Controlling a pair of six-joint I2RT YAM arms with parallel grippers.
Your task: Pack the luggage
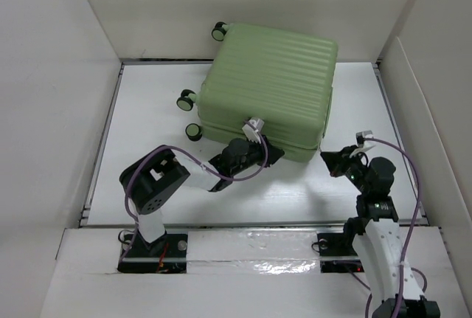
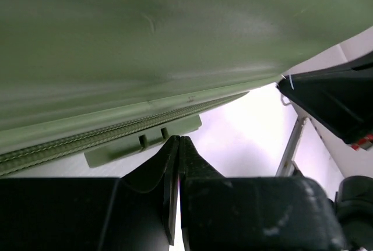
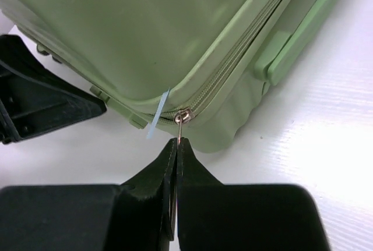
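The luggage (image 1: 269, 85), just one, lies flat and zipped up in the upper middle of the top view, with three caster wheels (image 1: 186, 99) on its left. Of the two grippers, the left gripper (image 2: 178, 140) is closed on nothing by the seam, probably bracing. The right gripper (image 3: 176, 144) is clamped on the single zipper pull (image 3: 182, 122), I'd guess to run the zip.

A robot lab: white walls (image 1: 51, 74) stand around a white table (image 1: 147, 111), robot arms (image 1: 156, 185) bolted at its near edge.
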